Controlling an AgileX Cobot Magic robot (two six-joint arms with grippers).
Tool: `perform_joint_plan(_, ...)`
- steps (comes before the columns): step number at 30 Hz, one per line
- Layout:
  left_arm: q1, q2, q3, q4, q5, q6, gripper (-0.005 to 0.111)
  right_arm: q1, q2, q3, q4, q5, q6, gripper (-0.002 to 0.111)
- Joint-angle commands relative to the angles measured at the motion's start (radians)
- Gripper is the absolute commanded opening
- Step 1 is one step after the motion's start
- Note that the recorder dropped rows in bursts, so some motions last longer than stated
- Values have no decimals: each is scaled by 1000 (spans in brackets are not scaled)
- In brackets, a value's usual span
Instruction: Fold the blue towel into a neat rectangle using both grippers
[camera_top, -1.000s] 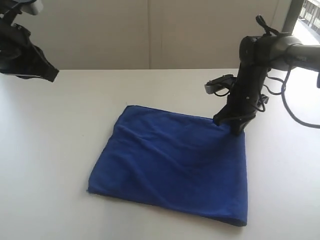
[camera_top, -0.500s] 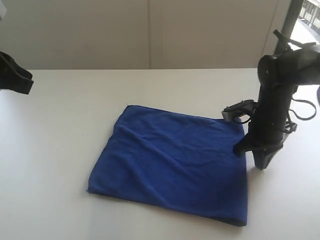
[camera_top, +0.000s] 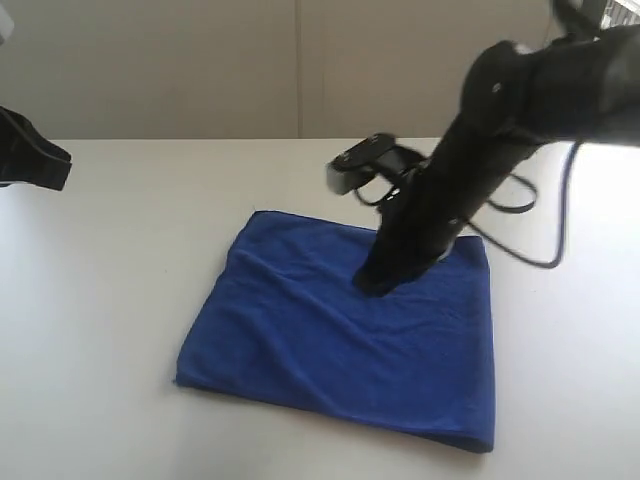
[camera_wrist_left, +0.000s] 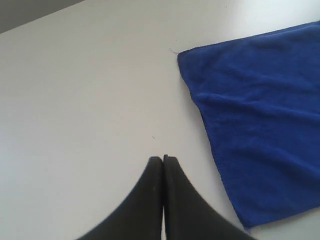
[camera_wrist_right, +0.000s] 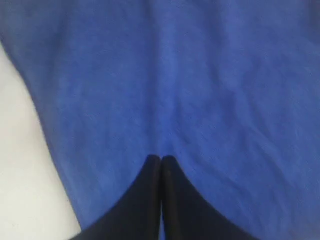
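The blue towel (camera_top: 330, 350) lies spread flat on the white table (camera_top: 140, 270), a four-sided shape with soft creases running across it and its near edge looking doubled. The right gripper (camera_top: 372, 282) points down onto the cloth near the middle of the far edge. Its arm (camera_top: 470, 150) slants across the towel's far right corner and hides part of that edge from the exterior camera. In the right wrist view the jaws are pressed together with no cloth between them, and blurred blue fabric fills nearly the whole picture beneath them; whether the tip actually presses the towel cannot be told. A small grey-silver block (camera_top: 350, 165) juts from the right wrist, and a black cable (camera_top: 545, 262) loops down from the arm over the table to the towel's right. The left gripper (camera_wrist_left: 163, 159) hangs over bare table well to the left of the towel, its jaws also together and empty. A plain pale wall (camera_top: 200, 60) rises behind the table.
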Motion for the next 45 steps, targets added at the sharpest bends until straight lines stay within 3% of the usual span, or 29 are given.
perform_joint_plan(1, 5, -11, 6, -17, 50, -6, 0, 139, 123, -1, 25, -106, -51, 0)
perform_joint_plan(8, 5, -11, 6, -17, 49, -6, 0, 251, 319, -145, 27, -137, -51, 0)
perform_joint_plan(17, 5, -11, 6, -17, 36, -6, 0, 256, 464, -327, 27, -137, -49, 0)
perform_joint_plan(22, 5, -11, 6, -17, 28, -6, 0, 256, 600, -515, -32, -105, 82, 0)
perform_joint_plan(26, 5, -11, 6, -15, 28, -5, 0, 231, 679, -692, -101, -42, 265, 0)
perform_joint_plan(33, 5, -11, 6, -15, 28, -5, 0, 98, 708, -797, -173, 60, 432, 0)
perform_joint_plan(37, 5, -11, 6, -15, 28, -7, 0, 57, 701, -803, -164, 58, 431, 0)
perform_joint_plan(41, 5, -11, 6, -15, 28, -7, 0, 57, 662, -840, 42, 62, 265, 0)
perform_joint_plan(45, 5, -11, 6, -15, 28, -5, 0, 54, 604, -871, 49, 64, 242, 0)
